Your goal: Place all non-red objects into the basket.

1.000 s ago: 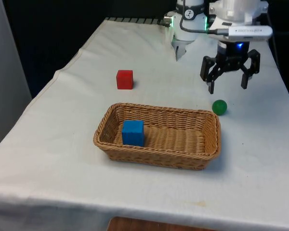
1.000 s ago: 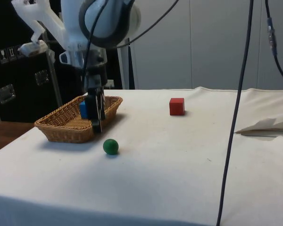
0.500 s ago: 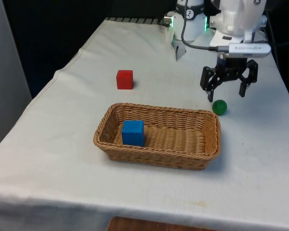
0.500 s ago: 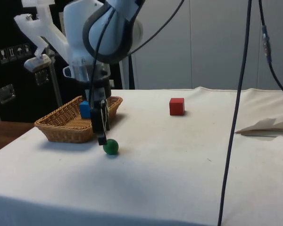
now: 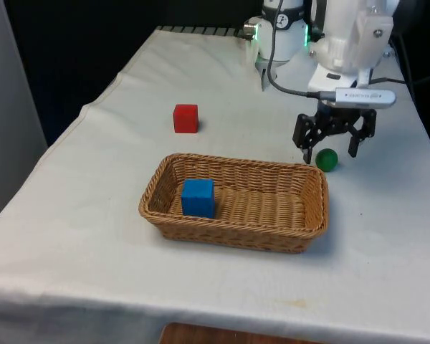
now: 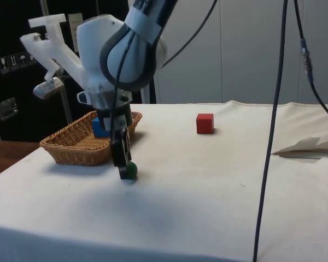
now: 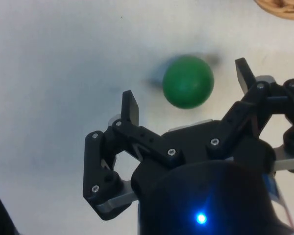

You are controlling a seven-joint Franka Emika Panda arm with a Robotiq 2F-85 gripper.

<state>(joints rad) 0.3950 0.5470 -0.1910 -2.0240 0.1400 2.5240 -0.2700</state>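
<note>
Front view: the jaws (image 5: pixel 328 152) stand spread wide and low over the bench (image 5: pixel 93 186), straddling the green ball (image 5: pixel 327 159), which rests on the white cloth just off the basket's far corner at the front view's right. The ball is round, so no long axis or heading can be given. The wicker basket (image 5: pixel 309 215) lies with its long side across the view and holds a blue cube (image 5: pixel 198 198) at its end towards the front view's left. A red cube (image 5: pixel 185 118) sits on the cloth beyond the basket, well apart from it.

Side view: the jaws hang down directly at the ball (image 6: pixel 131 171), their tips close to the cloth. The basket (image 6: pixel 71 153) is just beside them; the red cube (image 6: pixel 205 123) stands well off.

Wrist view: the ball (image 7: pixel 188 82) lies between the two fingers (image 7: pixel 131 108), about midway; nothing is gripped and the jaws are released.
</note>
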